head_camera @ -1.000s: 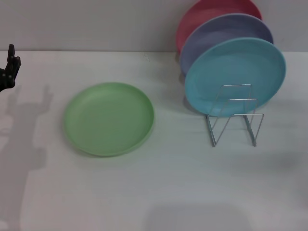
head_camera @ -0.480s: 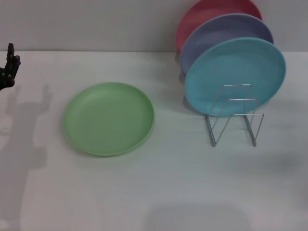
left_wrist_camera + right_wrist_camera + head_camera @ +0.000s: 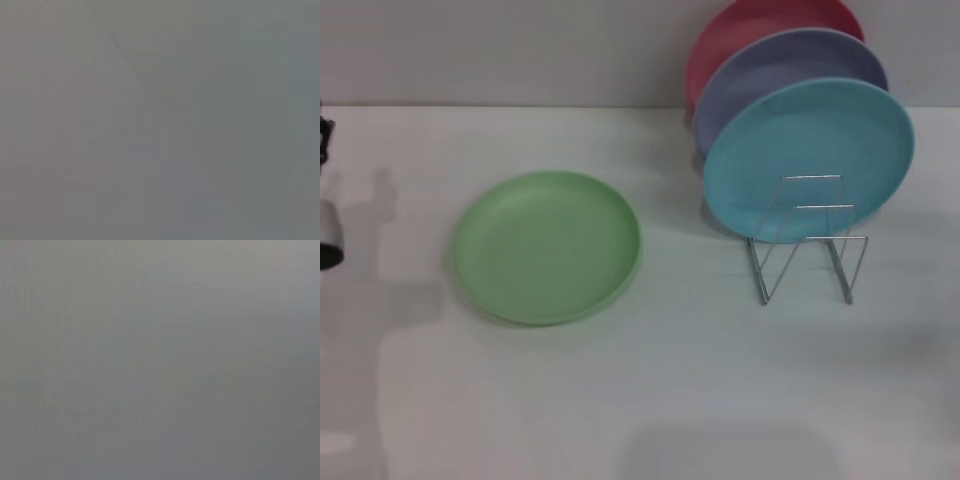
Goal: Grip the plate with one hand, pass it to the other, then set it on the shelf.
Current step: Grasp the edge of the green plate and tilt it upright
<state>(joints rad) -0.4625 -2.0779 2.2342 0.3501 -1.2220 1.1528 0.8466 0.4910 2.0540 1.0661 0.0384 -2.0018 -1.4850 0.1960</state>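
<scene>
Plate [image 3: 547, 246] flat, counter's left-centre; your left gripper [image 3: 325, 200] at left edge, fingers can't tell; rack [image 3: 807, 238] right.

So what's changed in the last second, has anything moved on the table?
Only the left gripper moved: it slid toward the left edge of the head view, so just a sliver of it and the arm shows now. Nothing was gripped or released. The green plate lies flat on the table, and the blue, lavender and pink plates stand in the wire rack as before.

Light green plate [image 3: 548, 246], turquoise-blue plate [image 3: 809, 155], lavender plate [image 3: 770, 70], pink plate [image 3: 750, 25], silver wire shelf [image 3: 807, 240], white bench [image 3: 670, 380].
</scene>
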